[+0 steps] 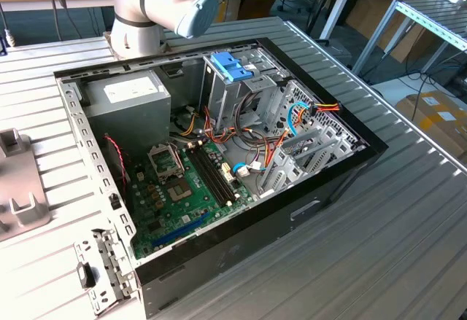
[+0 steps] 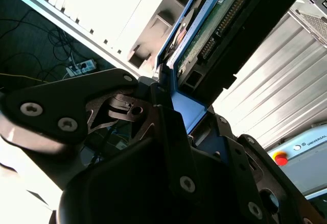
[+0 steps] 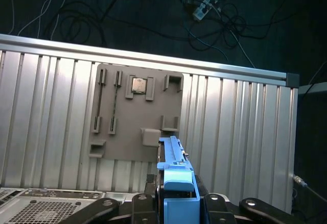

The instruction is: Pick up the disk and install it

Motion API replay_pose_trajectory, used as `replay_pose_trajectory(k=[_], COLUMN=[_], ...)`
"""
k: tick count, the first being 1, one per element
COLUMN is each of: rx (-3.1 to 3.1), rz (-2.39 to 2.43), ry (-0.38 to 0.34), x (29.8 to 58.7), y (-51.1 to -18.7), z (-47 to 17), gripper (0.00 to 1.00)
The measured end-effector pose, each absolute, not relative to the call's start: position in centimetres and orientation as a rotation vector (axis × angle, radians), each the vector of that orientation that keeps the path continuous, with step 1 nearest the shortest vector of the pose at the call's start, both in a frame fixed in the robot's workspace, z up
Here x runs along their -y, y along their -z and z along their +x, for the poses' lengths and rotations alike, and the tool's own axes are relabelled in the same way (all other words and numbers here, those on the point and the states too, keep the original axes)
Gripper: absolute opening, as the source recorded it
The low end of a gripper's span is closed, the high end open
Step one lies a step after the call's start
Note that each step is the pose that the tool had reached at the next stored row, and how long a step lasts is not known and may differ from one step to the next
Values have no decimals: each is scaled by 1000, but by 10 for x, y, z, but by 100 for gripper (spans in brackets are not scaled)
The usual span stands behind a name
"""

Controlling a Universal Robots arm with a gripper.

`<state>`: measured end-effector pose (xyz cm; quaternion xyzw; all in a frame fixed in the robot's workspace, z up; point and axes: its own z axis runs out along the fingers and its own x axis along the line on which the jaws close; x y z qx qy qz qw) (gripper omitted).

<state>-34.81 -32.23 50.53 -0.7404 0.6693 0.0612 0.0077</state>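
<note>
Found gripper (image 2: 166, 89) clamped on the disk (image 2: 225, 25) at its blue-framed end in the second wrist view, disk projecting well beyond the fingertips. Noted in the first wrist view the same disk edge-on between the fingers, in line with a grey plate (image 3: 127, 127) on the slatted table (image 3: 245, 132), near the case (image 3: 46, 206) corner. Recorded that plate at the exterior view's left of the open case.

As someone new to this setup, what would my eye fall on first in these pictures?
The open computer case lies in the middle of the ribbed table in the exterior view, its green motherboard exposed. In both wrist views the gripper clamps the disk by its light-blue bracket, with a grey fixture plate beyond it.
</note>
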Motion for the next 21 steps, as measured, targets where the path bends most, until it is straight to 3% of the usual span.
replay_pose_trajectory(k=[21], rx=[-2092], rz=[-2315], ry=[-191], x=[322], y=[-504], z=[-345], gripper=[37])
